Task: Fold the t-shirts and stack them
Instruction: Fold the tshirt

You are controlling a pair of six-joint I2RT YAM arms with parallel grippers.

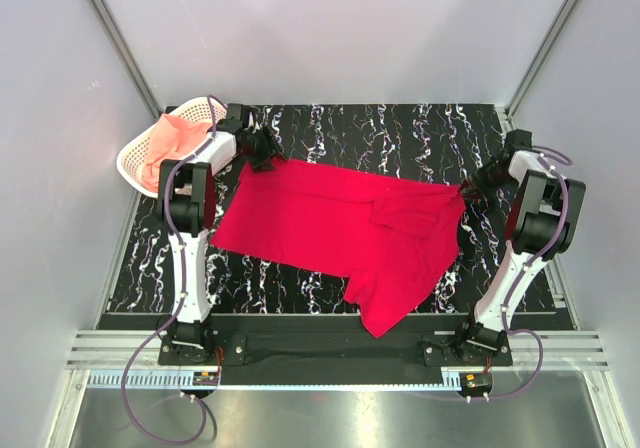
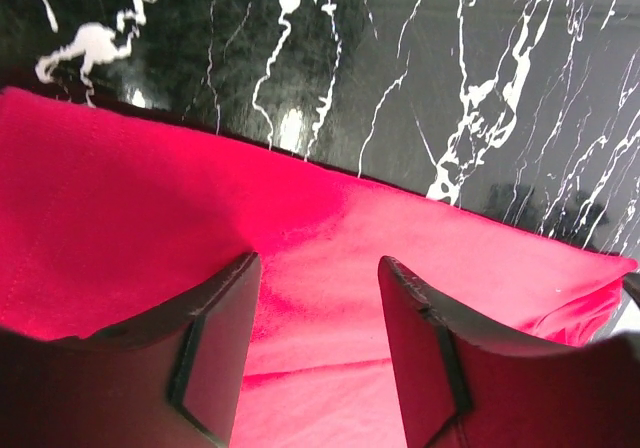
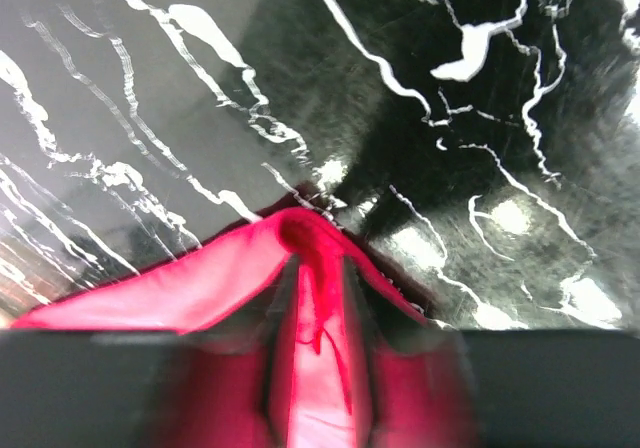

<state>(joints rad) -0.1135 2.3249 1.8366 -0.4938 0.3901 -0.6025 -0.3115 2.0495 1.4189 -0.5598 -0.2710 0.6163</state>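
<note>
- Step: early fold of the red shirt [image 1: 330,233]; nothing folded or stacked yet, by the look of it.
- Red shirt lies spread mid-table on the black marble table [image 1: 400,128]. It's bunched twd the right, and its lower-right part reaches the near edge.
- Pink shirt [image 1: 158,148] sits crumpled in the white basket [image 1: 128,166] at the far-left corner, apart from the red one.
- Left gripper [image 1: 262,154] is at the far-left corner of the red shirt. Wrist view shows jaws wide, cloth under and between them, not pinched.
- Right gripper [image 1: 466,190] is at the shirt's right-hand corner. Wrist view is blurry, but jaws are narrow and slightly open around a raised fold of red cloth.
- Next, my guess: you need the left to drop and both to close on their corners so both ends are held. Then lift together and bring the far edge twd you for the fold.
- Risk: w/ neither corner held yet, any pull will prob drag and skew the shirt. The bunched bit on the right wants flattening first.
</note>
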